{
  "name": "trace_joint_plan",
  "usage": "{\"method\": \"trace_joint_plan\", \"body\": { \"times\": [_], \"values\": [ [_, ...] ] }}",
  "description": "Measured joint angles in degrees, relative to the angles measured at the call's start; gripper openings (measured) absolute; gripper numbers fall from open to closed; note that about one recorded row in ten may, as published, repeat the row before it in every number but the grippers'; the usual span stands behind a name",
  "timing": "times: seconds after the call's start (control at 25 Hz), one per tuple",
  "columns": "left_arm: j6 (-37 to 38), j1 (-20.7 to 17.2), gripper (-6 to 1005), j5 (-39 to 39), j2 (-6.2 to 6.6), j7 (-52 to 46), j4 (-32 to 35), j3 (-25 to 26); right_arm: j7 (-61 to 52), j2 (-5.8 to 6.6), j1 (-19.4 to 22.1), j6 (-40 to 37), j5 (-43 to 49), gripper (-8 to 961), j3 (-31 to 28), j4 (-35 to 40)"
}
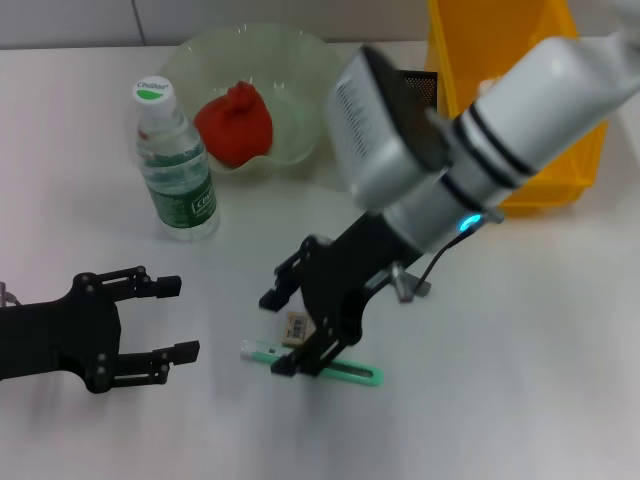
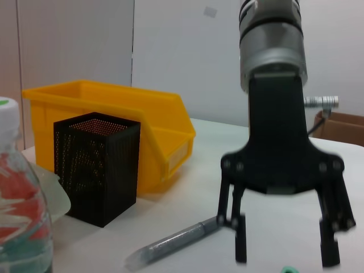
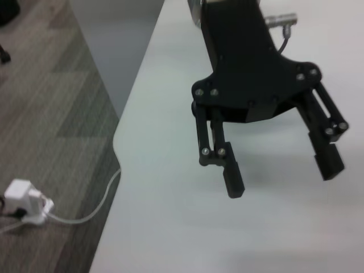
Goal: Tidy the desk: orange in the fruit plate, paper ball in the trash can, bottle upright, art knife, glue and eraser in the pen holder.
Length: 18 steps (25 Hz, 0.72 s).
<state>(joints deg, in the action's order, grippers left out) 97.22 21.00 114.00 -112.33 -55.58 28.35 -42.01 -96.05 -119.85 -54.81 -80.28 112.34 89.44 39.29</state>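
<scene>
Two fingers of the right gripper (image 1: 300, 335) are being held wide apart, gripping nothing, just over the art knife (image 1: 330, 367) and the eraser (image 1: 297, 327) on the desk (image 1: 520, 380), in front of the bottle (image 1: 176, 165). Both items are being left for the pen holder (image 2: 96, 168), which is standing beside the yellow bin (image 1: 520, 100). Nearer the bottle, the left gripper (image 1: 160, 320) is being kept open and empty. Already upright is the bottle; an orange-red fruit (image 1: 234, 124) is lying in the plate (image 1: 290, 60). Glue and paper ball cannot be told apart from what shows.
</scene>
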Motion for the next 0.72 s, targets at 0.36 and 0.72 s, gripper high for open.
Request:
{"method": "trace_joint_plan", "body": {
  "times": [0.36,0.72],
  "values": [
    [-0.3,-0.3,776,-0.3,-0.18,-0.1,0.0,0.0,-1.0,-0.04,0.3,10.6,-7.4,742,15.8,-0.2],
    [0.0,-0.9,776,-0.4,-0.37,-0.1,-0.1,0.9,-2.3,-0.04,0.5,14.3,-8.0,740,18.9,-0.2]
  ]
}}
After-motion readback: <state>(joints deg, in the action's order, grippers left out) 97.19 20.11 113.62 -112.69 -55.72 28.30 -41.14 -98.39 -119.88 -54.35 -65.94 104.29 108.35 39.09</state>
